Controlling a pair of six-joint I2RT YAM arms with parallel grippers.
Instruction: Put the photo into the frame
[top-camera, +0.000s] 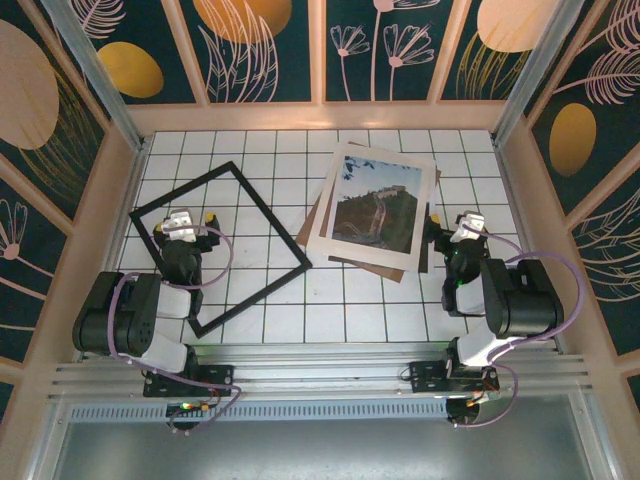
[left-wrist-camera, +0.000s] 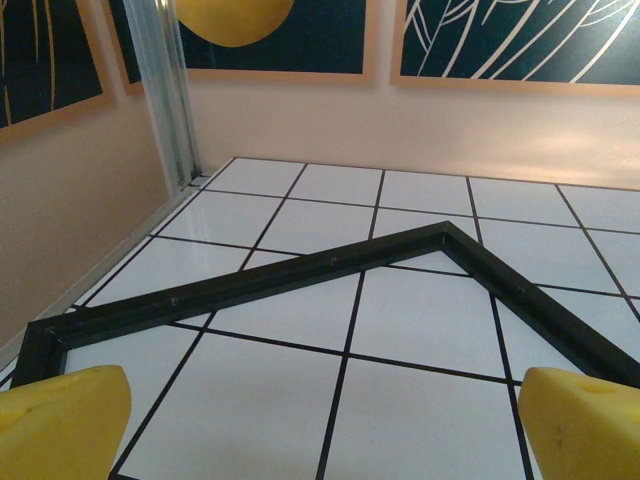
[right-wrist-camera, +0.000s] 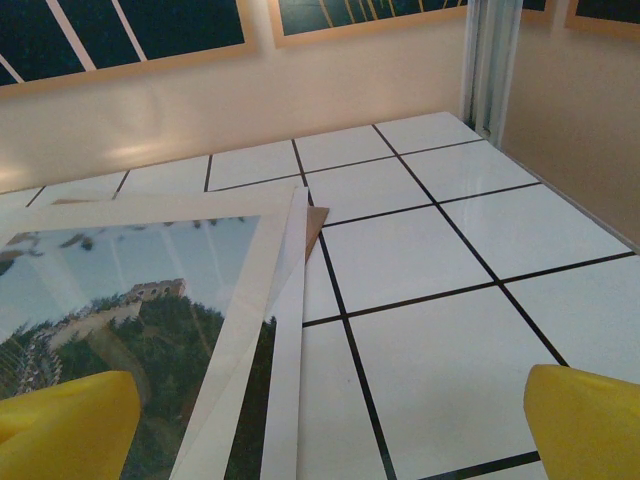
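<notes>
Both arms are tucked in close at the near edge of the tiled table. On the left, the arm is folded tight. Its elbow bulges out to the left and the forearm reaches toward the far side, so the left gripper sits over the near-left part of the frame. Its jaws are spread wide with nothing between them.

In the left wrist view, the two yellow fingers sit at the bottom corners, and the left gripper spans bare white tile inside the frame. One frame corner points away ahead of it. The black frame lies flat on the left half of the table, turned diamond-wise.

On the right, the elbow swings out to the right and the wrist points toward the far side. That puts the right gripper just beside the right edge of the photo, jaws also wide apart and holding nothing.

The photo lies face up right of centre, close to the frame's right corner. It rests on a brown cardboard board that peeks out at its left and near edges.

From the right wrist, the right gripper points nearly level, with one yellow finger over the photo and the other over plain tile. The brown board shows one corner there.
</notes>
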